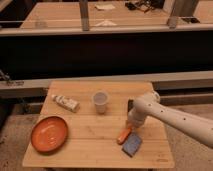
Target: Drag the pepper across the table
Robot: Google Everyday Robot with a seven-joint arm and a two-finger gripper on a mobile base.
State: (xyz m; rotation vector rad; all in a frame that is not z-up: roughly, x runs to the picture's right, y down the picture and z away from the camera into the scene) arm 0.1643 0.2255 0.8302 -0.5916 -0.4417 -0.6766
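The pepper [122,136] is a small orange, elongated thing lying on the wooden table [85,145], right of centre near the front. My gripper [131,123] hangs at the end of the white arm [170,116], which comes in from the right. The gripper is directly over the pepper's far end and seems to touch it. The arm's wrist hides where the gripper meets the pepper.
A blue sponge-like block [132,144] lies just right of the pepper. A clear plastic cup [100,101] stands at mid-table. A small bottle [65,103] lies at the back left. An orange plate [49,133] sits at the front left. A dark counter runs behind.
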